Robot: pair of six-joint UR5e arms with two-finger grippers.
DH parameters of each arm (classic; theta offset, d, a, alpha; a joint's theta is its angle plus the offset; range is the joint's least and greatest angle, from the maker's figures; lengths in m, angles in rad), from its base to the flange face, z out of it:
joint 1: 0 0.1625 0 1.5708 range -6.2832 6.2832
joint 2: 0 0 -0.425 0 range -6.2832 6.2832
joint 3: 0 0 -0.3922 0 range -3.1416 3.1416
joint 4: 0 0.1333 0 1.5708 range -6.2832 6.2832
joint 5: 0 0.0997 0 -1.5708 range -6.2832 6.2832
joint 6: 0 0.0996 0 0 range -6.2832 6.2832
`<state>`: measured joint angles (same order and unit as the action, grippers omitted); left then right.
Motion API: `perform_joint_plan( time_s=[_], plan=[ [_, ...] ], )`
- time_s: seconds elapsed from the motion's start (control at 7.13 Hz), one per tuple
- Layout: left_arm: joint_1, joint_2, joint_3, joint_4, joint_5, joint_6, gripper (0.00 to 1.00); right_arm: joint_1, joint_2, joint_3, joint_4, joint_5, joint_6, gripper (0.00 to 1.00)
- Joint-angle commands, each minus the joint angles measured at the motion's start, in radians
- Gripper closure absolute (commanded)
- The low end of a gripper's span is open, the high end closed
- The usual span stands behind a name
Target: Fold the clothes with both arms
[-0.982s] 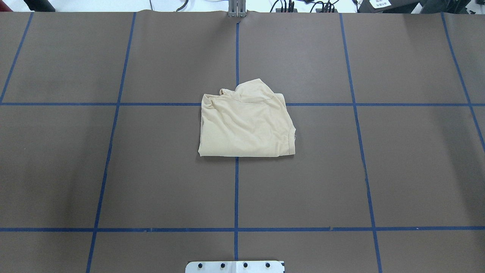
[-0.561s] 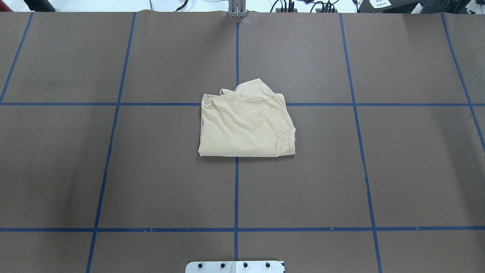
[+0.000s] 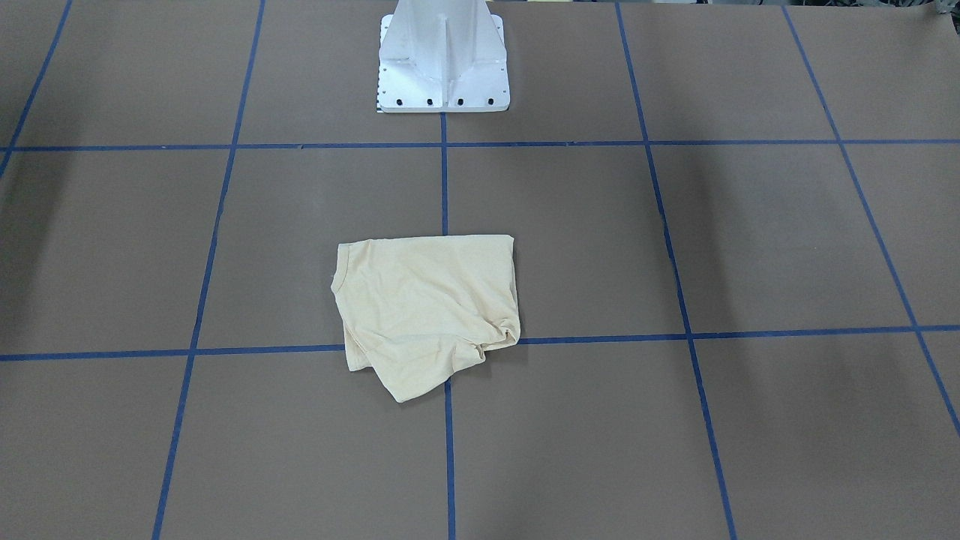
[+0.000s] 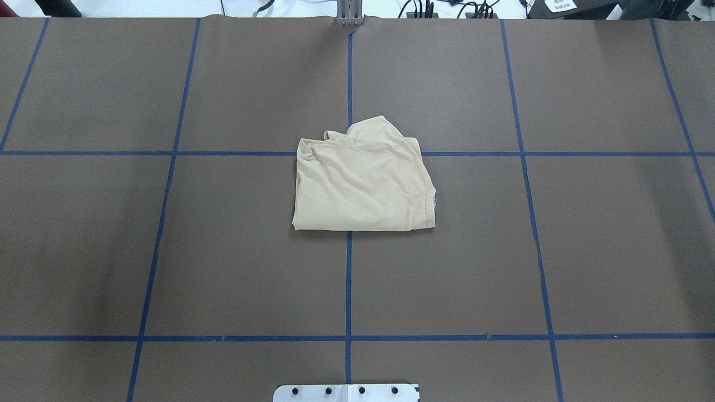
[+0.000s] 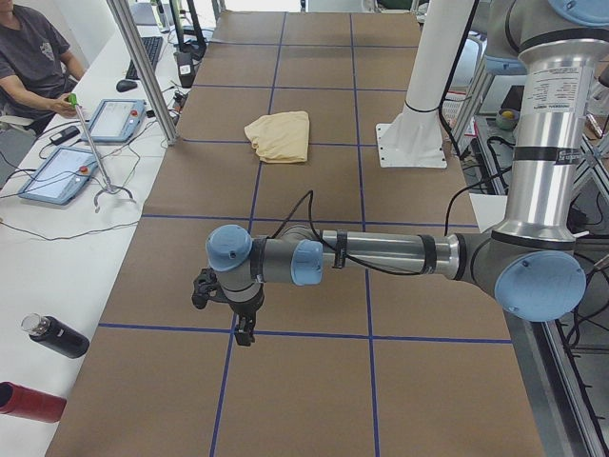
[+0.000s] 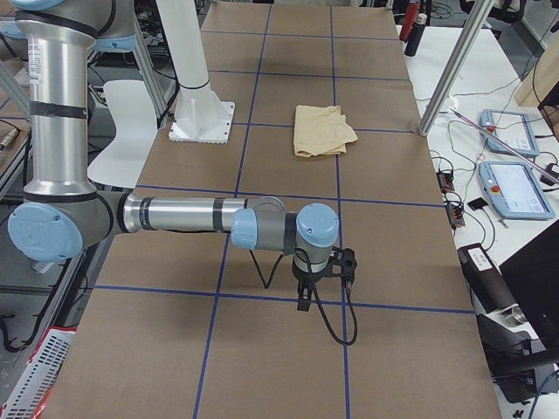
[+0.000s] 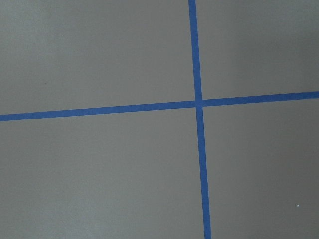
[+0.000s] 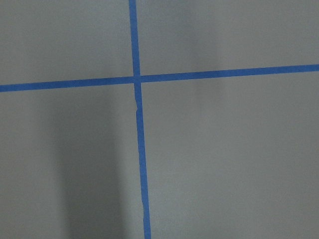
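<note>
Folding looks nearly done. The grey-metal left arm hangs over a blue tape crossing towards the desk's left end, and I cannot tell whether its jaws are apart or together. The pale cream-yellow T-shirt lies in a compact rectangle mid-way along the brown paper-covered desk, with one flap poking past its far edge. The grey-metal right arm hangs towards the other end, jaws equally unreadable. A good finish would tuck that flap under. The shirt matches the earlier overhead pictures, unshifted.
</note>
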<state>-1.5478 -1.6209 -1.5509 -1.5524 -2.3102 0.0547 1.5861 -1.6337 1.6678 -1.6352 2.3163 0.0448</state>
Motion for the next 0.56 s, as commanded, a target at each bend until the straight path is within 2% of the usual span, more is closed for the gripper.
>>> perform_joint_plan(
  time_s=[0.0,0.42],
  plan=[
    [0.0,-0.001,0.0,0.0,0.0,0.002,0.0,0.0,0.0,0.0,0.0,0.0,0.001,0.0],
    [0.0,-0.001,0.0,0.0,0.0,0.004,0.0,0.0,0.0,0.0,0.0,0.002,0.0,0.0]
  ],
)
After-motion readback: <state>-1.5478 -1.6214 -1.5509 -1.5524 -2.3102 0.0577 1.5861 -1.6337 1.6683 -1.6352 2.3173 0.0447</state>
